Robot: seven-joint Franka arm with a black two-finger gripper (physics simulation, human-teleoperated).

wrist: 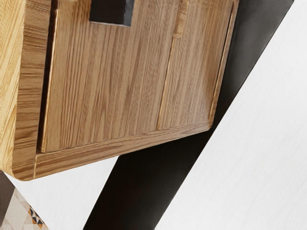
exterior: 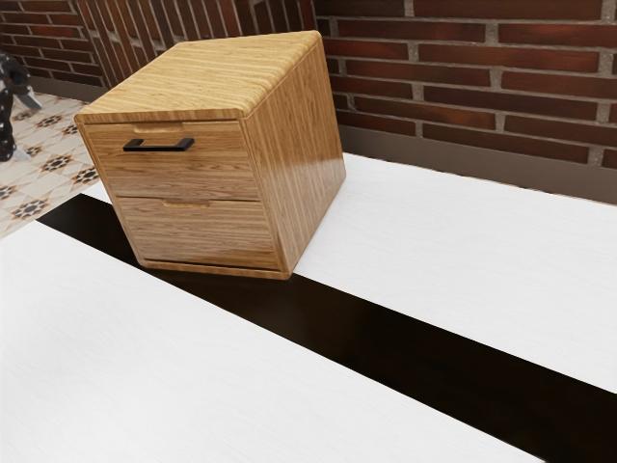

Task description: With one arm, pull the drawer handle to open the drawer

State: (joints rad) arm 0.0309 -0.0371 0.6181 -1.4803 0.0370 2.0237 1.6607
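Drawer handle (exterior: pixel 158 145), rigid black bar on top drawer (exterior: pixel 178 166): grab mid-bar, prob. smooth stiff slide, cabinet (exterior: pixel 294 145) may shift w/ pull; gripper open/shut can't tell.

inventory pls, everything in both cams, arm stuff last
cabinet: 1, light wood grain, on the table toward the exterior view's left
upper drawer: 1, same wood, top of the cabinet front
lower drawer: 1, same wood, directly below the upper one
handle: 1, black bar, near the top of the upper drawer
table: 1, white, under the cabinet
black band: 1, runs diagonally across the table and under the cabinet
brick wall: 1, red-brown, behind the table
tiled floor: patterned, pale, exterior view's left
robot arm part: 1, dark, at the exterior view's left edge
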